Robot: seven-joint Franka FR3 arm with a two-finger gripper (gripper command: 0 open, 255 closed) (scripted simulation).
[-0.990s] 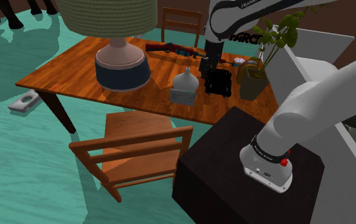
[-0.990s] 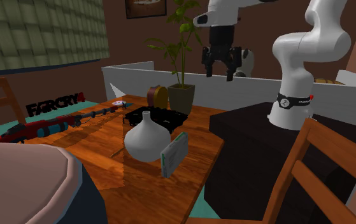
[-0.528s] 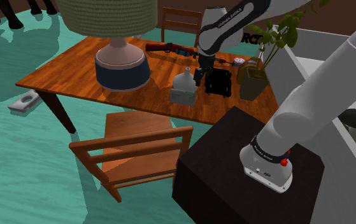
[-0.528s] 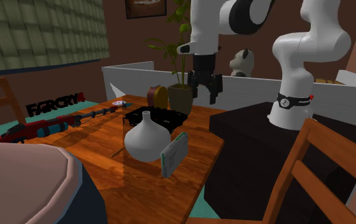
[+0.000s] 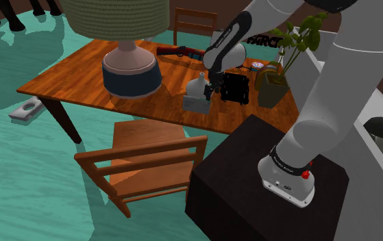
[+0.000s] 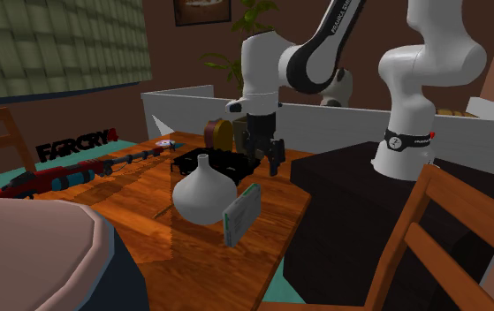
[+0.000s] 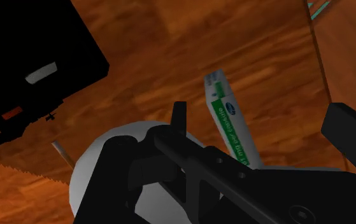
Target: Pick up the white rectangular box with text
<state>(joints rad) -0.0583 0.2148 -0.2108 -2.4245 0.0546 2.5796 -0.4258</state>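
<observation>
Wooden table (image 5: 73,82) is carrying the white green-striped box (image 6: 241,215) on its thin edge near the stand-side edge, just beside the round vase (image 6: 202,193), while the gripper (image 6: 267,166) is hovering above them, fingers spread wide and empty (likely readying to straddle the box).

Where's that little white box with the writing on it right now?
In the second exterior view, the white box stands on edge close to the wooden table's edge, right beside the round white vase, on that view's right of it.
</observation>
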